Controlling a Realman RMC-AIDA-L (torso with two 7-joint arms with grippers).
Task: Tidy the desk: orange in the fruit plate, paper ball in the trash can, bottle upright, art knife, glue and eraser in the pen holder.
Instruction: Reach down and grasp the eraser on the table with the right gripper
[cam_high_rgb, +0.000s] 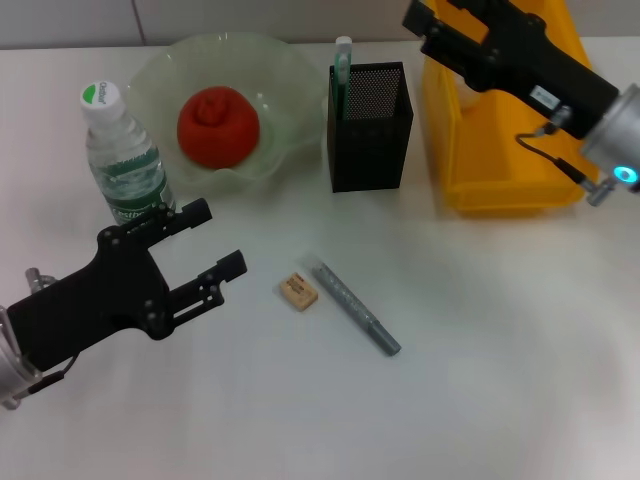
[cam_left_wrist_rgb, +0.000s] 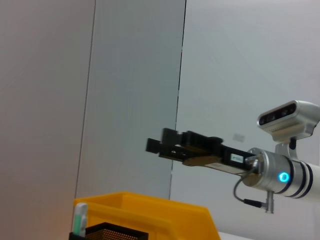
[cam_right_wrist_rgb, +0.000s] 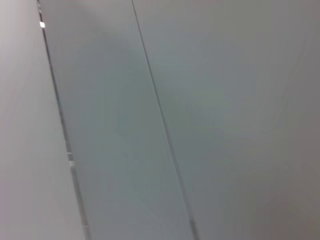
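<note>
Left gripper (cam_high_rgb: 215, 245) open beside bottle (cam_high_rgb: 122, 155); right gripper (cam_high_rgb: 425, 20) over yellow bin (cam_high_rgb: 500, 150)

A white desk (cam_high_rgb: 500, 400) stands before pale grey wall panels (cam_left_wrist_rgb: 130, 100) with thin vertical seams.

Red-orange round fruit (cam_high_rgb: 217, 125) resting in the middle of a pale green wavy-rimmed glass plate (cam_high_rgb: 285, 80). Clear plastic water bottle with a white cap and green label (cam_high_rgb: 120, 155) standing upright just beside the plate. Black mesh square pen holder (cam_high_rgb: 371, 125) upright, a green-and-white stick (cam_high_rgb: 342, 72) poking out. Yellow plastic bin (cam_high_rgb: 500, 160) beside it. Small tan eraser (cam_high_rgb: 299, 291) lying flat, just beside a grey slim art knife (cam_high_rgb: 356, 307) lying diagonally on the white tabletop (cam_high_rgb: 480, 380)
</note>
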